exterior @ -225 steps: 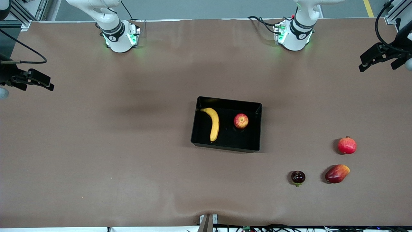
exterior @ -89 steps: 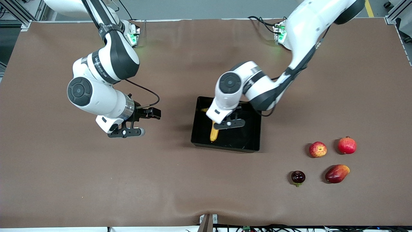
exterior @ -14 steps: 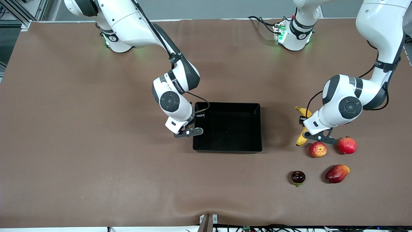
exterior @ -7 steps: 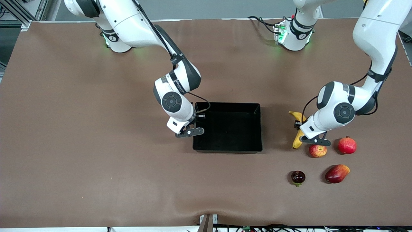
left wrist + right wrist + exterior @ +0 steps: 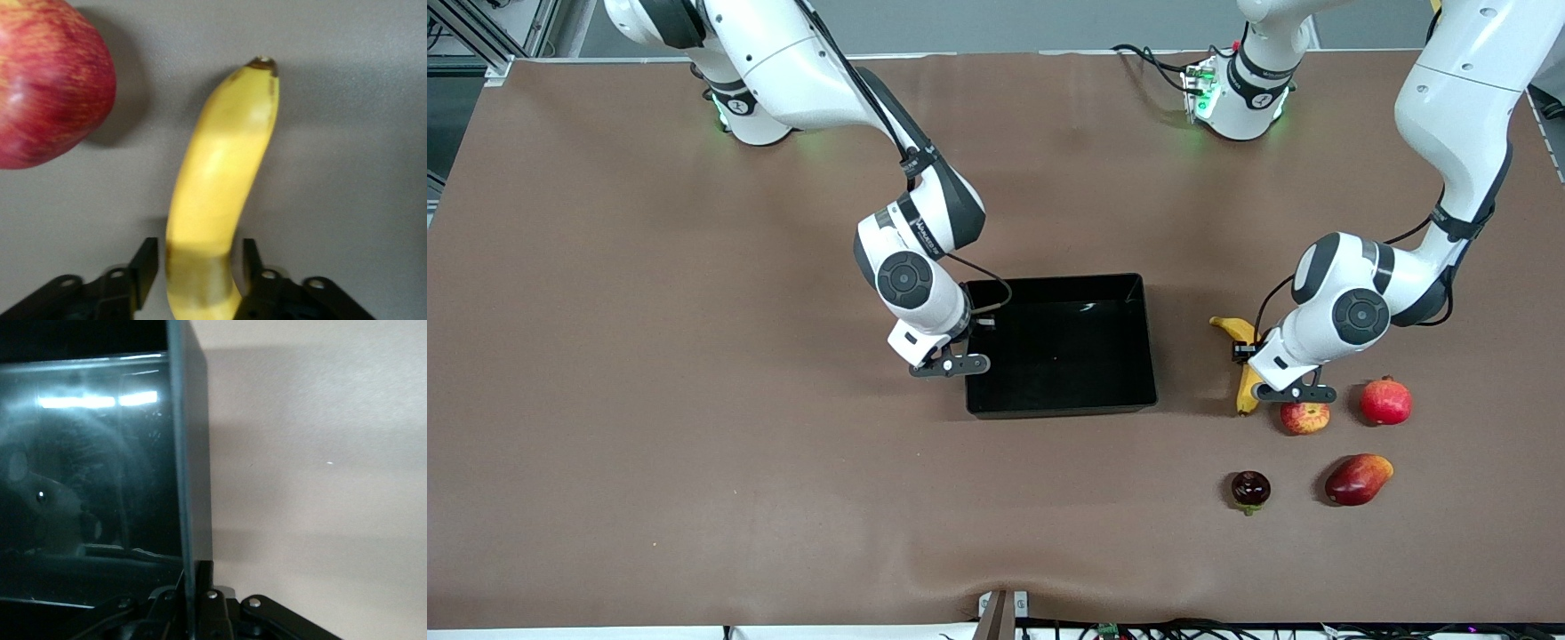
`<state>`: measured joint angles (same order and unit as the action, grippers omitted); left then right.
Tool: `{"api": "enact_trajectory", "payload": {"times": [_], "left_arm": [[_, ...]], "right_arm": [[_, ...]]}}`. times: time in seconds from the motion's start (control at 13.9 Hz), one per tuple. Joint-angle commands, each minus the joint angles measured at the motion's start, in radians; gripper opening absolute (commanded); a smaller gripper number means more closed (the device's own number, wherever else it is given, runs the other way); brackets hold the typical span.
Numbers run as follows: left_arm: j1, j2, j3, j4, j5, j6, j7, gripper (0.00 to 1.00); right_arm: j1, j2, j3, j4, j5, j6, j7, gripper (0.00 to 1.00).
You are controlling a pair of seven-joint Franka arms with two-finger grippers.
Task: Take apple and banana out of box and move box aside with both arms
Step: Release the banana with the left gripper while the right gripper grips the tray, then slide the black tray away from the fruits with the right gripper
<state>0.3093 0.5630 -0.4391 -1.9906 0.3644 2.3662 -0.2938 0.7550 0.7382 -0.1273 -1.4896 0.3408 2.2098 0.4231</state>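
The yellow banana (image 5: 1230, 326) lies on the table beside the red-and-yellow apple (image 5: 1304, 418), toward the left arm's end. My left gripper (image 5: 1272, 384) is low over the banana. In the left wrist view its fingers (image 5: 148, 257) flank the banana (image 5: 220, 167) with a small gap on each side, open, and the apple (image 5: 47, 80) is close by. The black box (image 5: 1063, 347) holds no fruit and sits mid-table. My right gripper (image 5: 951, 364) is shut on its wall at the right arm's end, which shows in the right wrist view (image 5: 190, 453).
A red pomegranate (image 5: 1385, 401) sits beside the apple. An oval red-orange mango (image 5: 1357, 478) and a small dark purple fruit (image 5: 1250, 489) lie nearer the front camera than the apple. Brown table surface spreads toward the right arm's end.
My left gripper has come down with the banana next to the apple, drifting toward the box. The box has shifted and risen slightly in my right gripper's hold.
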Motion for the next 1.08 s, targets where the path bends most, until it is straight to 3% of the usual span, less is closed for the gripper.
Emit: {"api": "enact_trajectory", "payload": {"times": [0.0,0.14,0.43,0.72,1.01], "left_arm": [[0.002,-0.055,-0.013,0.010,0.021,-0.007,-0.025,1.00],[0.005,-0.138,-0.056,0.035,0.013,-0.060,-0.025,1.00],[-0.006,-0.131,-0.150,0.358,-0.021,-0.416,-0.025,1.00],[-0.012,-0.140,-0.176,0.568,-0.050,-0.649,-0.015,1.00],[0.004,-0.218,-0.170,0.613,-0.048,-0.723,-0.011,1.00]], "right_arm": [[0.010,-0.003,-0.029,0.031,0.021,-0.018,0.022,0.00],[-0.002,-0.029,-0.034,0.031,0.021,-0.024,0.023,0.00],[-0.052,-0.089,-0.052,0.020,0.021,-0.056,0.022,0.00],[-0.170,-0.152,-0.052,0.015,0.021,-0.128,0.013,0.00],[-0.314,-0.212,-0.051,-0.046,0.017,-0.176,-0.110,0.00]]}}
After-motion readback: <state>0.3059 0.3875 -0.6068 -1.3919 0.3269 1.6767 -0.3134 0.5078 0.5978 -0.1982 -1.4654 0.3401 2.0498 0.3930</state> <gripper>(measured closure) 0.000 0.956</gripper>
